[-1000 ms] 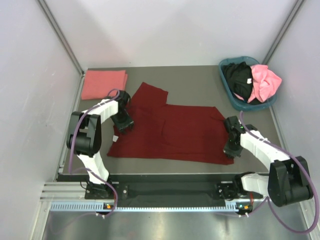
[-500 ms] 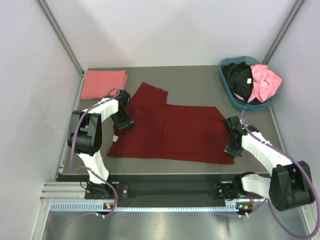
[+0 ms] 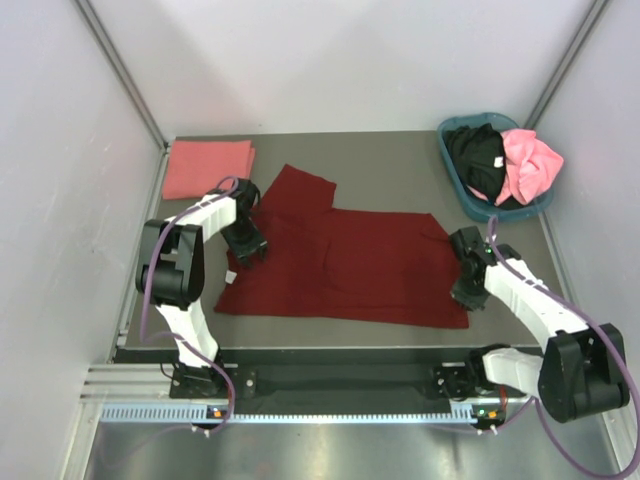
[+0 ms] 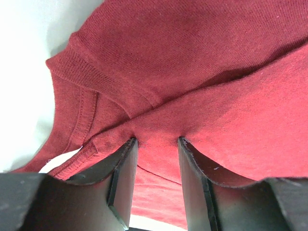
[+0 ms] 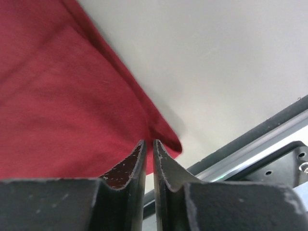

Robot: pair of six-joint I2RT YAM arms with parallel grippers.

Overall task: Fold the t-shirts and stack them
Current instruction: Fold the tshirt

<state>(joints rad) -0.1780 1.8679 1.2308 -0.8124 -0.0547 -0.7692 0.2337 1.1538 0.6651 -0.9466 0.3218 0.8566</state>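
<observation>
Looking at a maroon tee [image 3: 340, 262] laid out across the middle of the table [image 3: 390, 155], mostly flat w/ a sleeve poking toward the far left. Can see a salmon tee [image 3: 208, 168] folded neat in the far-left corner, well apart from the maroon one. Also got a basket [image 3: 452, 178] in the far-right corner w/ a black tee [image 3: 478, 160] and a pink tee [image 3: 530, 165] crumpled in it side by side, black on the left, pink toward the right rim.

Found the L gripper [image 3: 247, 252] down on the maroon tee's left edge. From the wrist cam: fingers part open over the cloth, w/ nothing pinched between them and a ribbed band just past them. So not grasping the maroon tee.

Spotted the R gripper [image 3: 468, 297] at the tee's near-right corner, tips down by the hem. In its wrist cam, only a thin slit between the fingers [image 5: 129, 166], w/ the corner's point sitting right at the tips and bare table beyond. Can't tell tbh whether gripping hem in that slit or just pressing on it, too tight a view.
</observation>
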